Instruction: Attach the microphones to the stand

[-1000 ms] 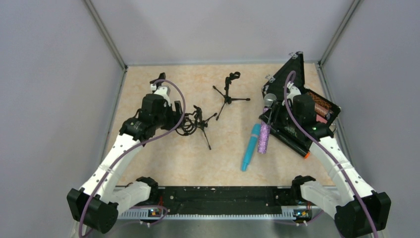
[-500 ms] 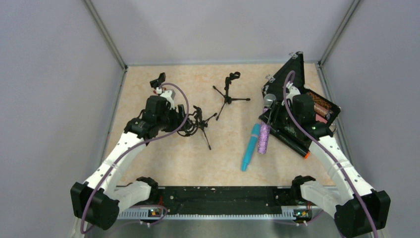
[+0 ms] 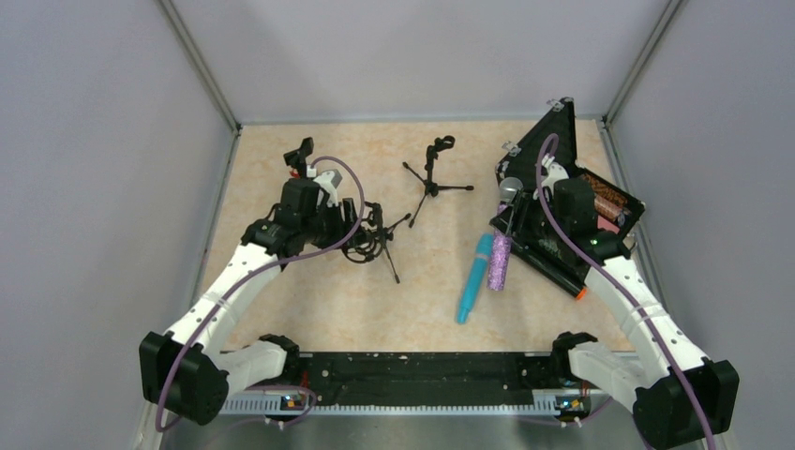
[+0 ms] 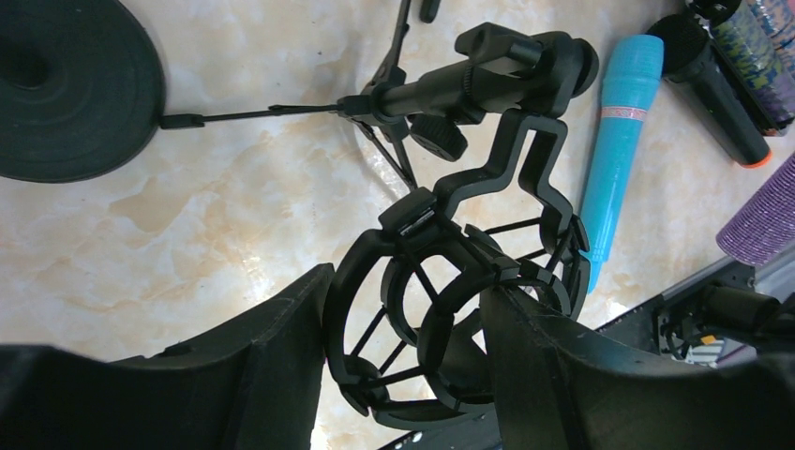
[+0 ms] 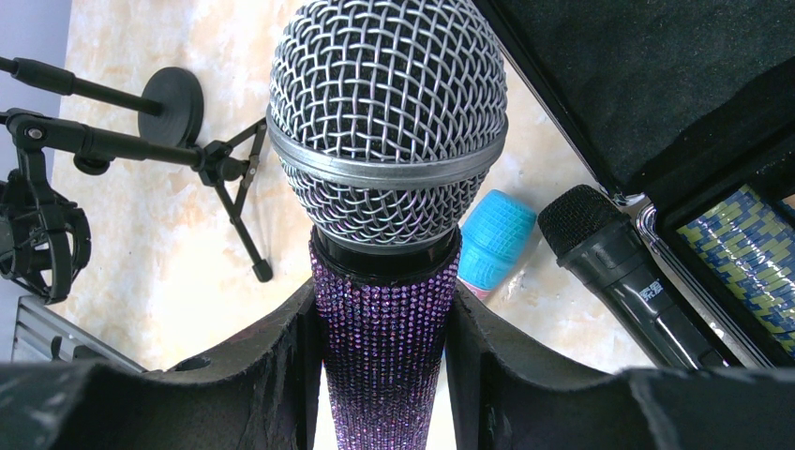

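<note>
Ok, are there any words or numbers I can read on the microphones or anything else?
No text here is readable.
White print on a small label on the black microphone: too small and blurred to read.

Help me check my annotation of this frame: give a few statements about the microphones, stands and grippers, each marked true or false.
1. The right gripper is shut on the purple microphone. True.
2. The turquoise microphone is clipped into a stand. False: it lies flat on the table beside the purple one.
3. The left gripper grips a stand's shock mount. True.
4. The black microphone sits in the far stand. False: it lies at the open case's edge; that stand's clip holds nothing.
</note>
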{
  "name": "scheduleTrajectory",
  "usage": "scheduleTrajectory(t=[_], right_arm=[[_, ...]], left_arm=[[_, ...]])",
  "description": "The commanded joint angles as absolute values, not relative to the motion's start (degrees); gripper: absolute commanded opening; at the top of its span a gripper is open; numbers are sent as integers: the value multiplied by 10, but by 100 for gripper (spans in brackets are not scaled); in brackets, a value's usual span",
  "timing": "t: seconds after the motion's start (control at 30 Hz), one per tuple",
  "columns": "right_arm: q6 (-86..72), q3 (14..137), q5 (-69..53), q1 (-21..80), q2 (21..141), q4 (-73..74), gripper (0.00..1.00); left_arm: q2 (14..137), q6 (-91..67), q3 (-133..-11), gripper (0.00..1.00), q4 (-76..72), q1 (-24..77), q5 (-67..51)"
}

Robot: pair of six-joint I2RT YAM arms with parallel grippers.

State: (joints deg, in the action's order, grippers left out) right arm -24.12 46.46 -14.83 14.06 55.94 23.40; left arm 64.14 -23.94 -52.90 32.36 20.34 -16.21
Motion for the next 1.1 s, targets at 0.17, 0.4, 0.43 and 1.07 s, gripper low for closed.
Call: scheduleTrajectory(t=[0.17, 0.4, 0.43, 1.07], right_arm=[[-245, 476, -152, 135, 555, 203, 0], [-245, 475, -151, 134, 556, 203, 0], [-246, 475, -151, 135, 556, 203, 0], [-246, 473, -150, 135, 555, 203, 0]], left_arm=[[657, -256, -531, 58, 257, 210, -226], [674, -260, -537, 54, 240, 241, -226], [677, -260, -540, 53, 241, 245, -223], [696, -250, -566, 53, 231, 297, -195]])
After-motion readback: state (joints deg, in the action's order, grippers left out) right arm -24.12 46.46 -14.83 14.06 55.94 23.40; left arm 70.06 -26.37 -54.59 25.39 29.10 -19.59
